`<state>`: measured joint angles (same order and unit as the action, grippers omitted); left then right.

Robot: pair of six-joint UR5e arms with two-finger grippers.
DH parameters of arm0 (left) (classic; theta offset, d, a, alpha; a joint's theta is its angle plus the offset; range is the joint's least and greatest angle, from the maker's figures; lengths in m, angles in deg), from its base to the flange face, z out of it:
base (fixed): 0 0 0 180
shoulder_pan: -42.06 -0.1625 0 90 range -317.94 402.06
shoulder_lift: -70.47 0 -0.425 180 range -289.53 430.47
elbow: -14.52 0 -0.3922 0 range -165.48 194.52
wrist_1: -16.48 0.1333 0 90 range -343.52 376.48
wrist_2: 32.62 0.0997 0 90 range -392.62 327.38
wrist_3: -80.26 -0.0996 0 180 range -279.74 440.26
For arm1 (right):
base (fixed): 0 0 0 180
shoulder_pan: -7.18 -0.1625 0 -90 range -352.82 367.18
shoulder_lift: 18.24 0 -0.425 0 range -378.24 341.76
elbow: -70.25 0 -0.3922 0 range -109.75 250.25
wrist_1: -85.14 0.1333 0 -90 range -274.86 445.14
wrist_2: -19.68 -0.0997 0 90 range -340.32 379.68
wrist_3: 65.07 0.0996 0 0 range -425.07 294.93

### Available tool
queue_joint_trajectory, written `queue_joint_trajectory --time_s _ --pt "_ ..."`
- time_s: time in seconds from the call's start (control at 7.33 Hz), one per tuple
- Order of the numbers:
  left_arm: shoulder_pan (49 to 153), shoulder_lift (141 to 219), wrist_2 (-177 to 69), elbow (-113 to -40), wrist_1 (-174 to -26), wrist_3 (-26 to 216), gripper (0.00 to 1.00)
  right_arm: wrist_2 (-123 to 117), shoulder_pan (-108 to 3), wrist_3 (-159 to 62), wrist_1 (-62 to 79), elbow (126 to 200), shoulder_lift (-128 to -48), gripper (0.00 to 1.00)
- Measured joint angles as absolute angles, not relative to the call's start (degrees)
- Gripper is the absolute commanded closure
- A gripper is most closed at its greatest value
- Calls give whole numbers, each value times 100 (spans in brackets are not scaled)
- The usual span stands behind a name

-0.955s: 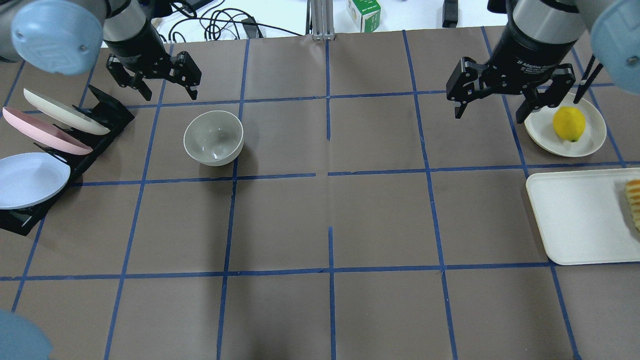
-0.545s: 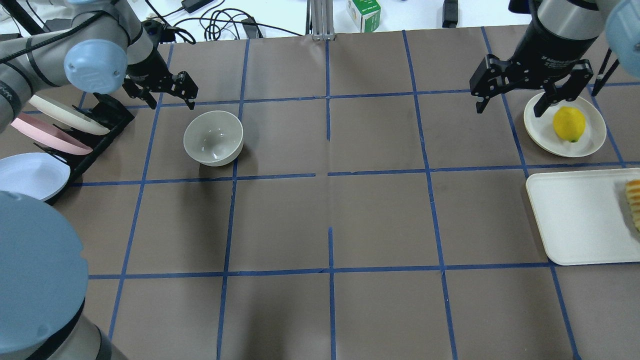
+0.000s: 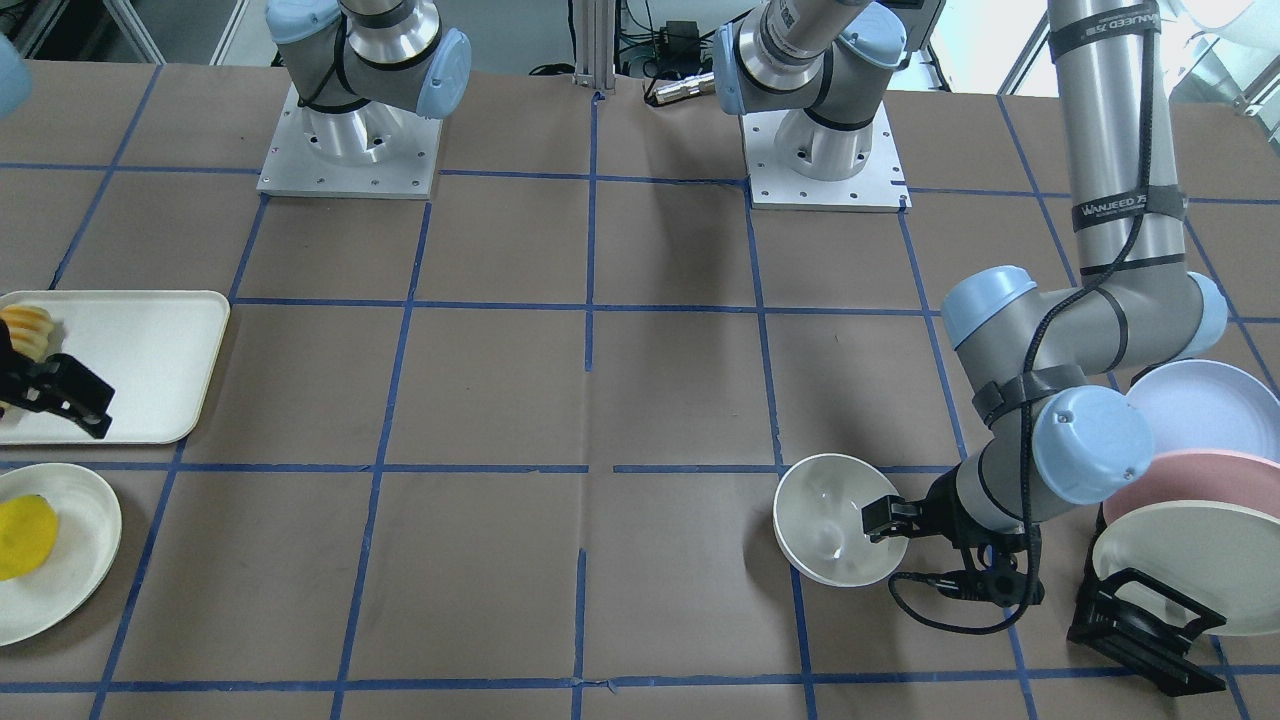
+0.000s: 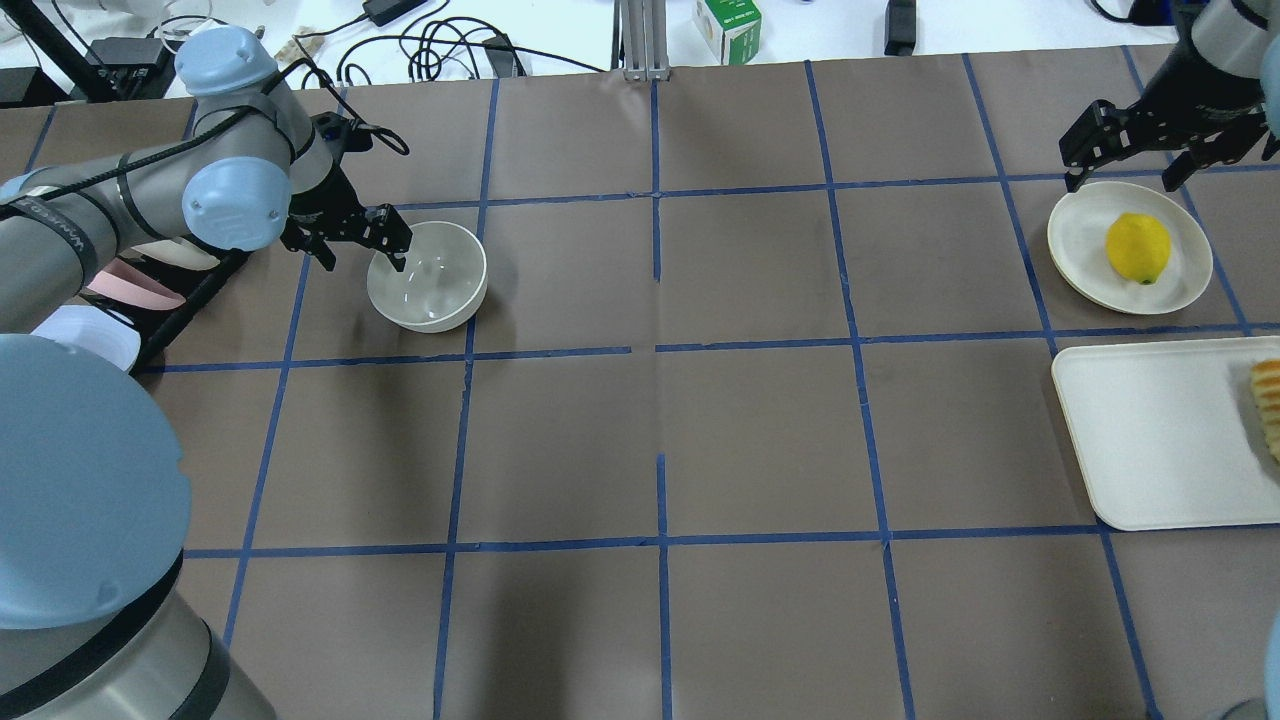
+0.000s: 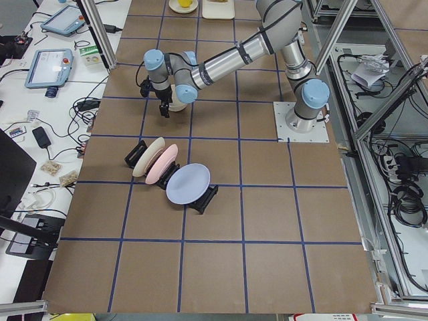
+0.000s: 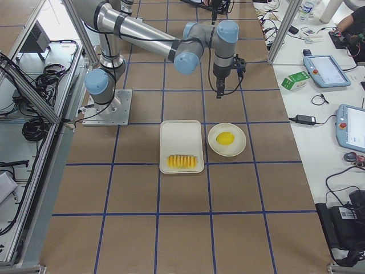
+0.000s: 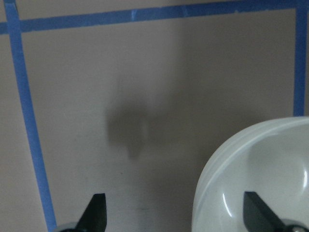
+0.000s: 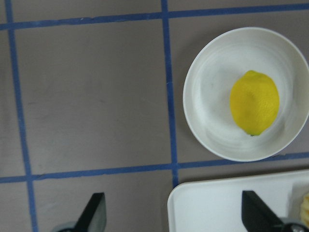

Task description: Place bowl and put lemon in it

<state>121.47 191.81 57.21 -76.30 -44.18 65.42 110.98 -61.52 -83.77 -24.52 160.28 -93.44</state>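
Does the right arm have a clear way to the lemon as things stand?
Probably yes. The right gripper hangs open beside the plate, and the lemon lies bare on that plate, with nothing over it or between the two.

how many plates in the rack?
3, all in the black rack: lavender plate nearest the robot, pink plate in the middle, cream plate farthest out. None seems hidden.

Left wrist view: bowl [image 7: 260,179] cut by right and bottom edges; only the fingertips of the left gripper [image 7: 176,213] show.
Overhead: plate rack [image 4: 185,300] just beside bowl, largely behind left arm [image 4: 120,215]; ridged bread roll, far across from bowl, cut by edge.
Front view: lemon [image 3: 25,535] cut by left edge.
Left side view: bowl mostly hidden by gripper.
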Motion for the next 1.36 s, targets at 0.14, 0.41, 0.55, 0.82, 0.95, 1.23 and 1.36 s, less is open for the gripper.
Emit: queue_joint_trajectory --time_s 0.14,0.41,0.55,0.82,0.95,1.23,1.36 --pt "12155 19177 5719 -7796 -4213 6573 34 11172 -6048 -8564 -2729 16013 -9157 0" --pt "12166 19174 5566 -7892 -4071 6590 89 11171 -5922 -8745 -3314 16005 -8671 0" --pt "12167 19168 5396 -7890 -4063 6577 100 11165 -5880 -8898 -3614 16005 -8444 0" --pt "12166 19118 5287 -7880 -4069 6559 100 11166 -5763 -9065 -3809 15973 -8233 0" --pt "12166 19086 5291 -7882 -4080 6573 100 11166 -5664 -9167 -3800 15925 -8172 0" --pt "12186 19012 5268 -7850 -4138 6630 100 11223 -5465 -9427 -3802 15887 -7980 0" --pt "12262 18907 5169 -7832 -4222 6733 100 11277 -5387 -9423 -3811 15893 -7897 0"
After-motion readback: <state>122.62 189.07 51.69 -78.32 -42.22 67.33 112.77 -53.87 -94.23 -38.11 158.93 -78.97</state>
